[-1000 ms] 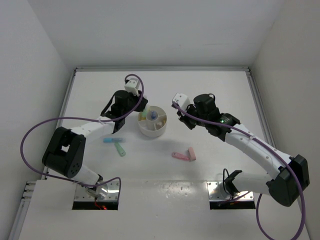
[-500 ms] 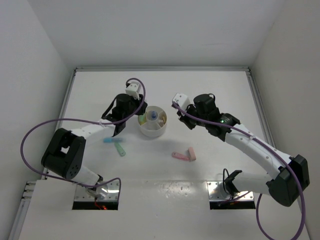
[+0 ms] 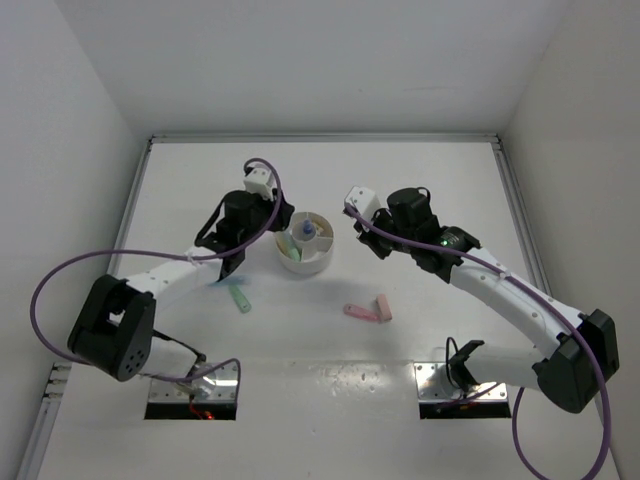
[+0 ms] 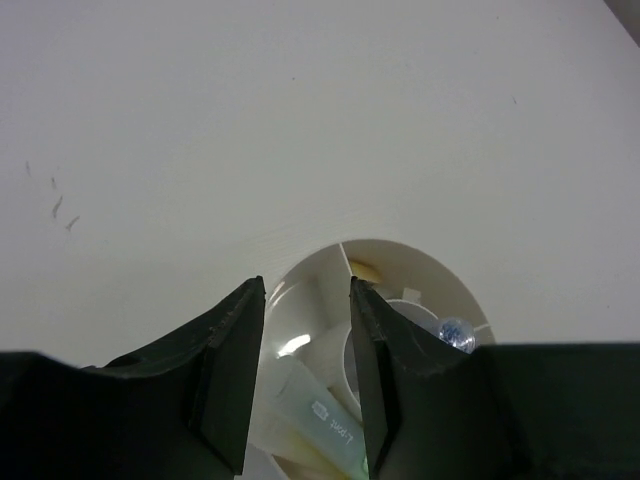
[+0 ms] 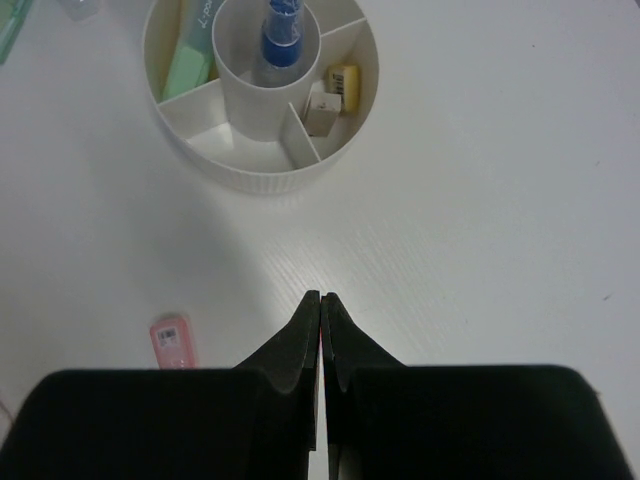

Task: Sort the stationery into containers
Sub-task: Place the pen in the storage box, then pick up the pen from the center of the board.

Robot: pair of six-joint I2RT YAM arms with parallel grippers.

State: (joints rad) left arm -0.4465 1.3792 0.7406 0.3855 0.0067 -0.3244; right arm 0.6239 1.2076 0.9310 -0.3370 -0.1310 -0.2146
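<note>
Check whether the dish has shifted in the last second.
No. In the top view the dish keeps the same gap to the pink pieces and to the table's far edge.

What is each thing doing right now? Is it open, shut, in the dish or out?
white dish, upright, partly filled
left gripper, open over the dish, holding nothing
right gripper, shut, empty
mint bar in dish, lying in a wedge
beige blocks, two in one wedge
blue piece, standing in the centre cup
pink bars, two lying loose outside the dish
loose mint bar, lying outside the dish
</note>
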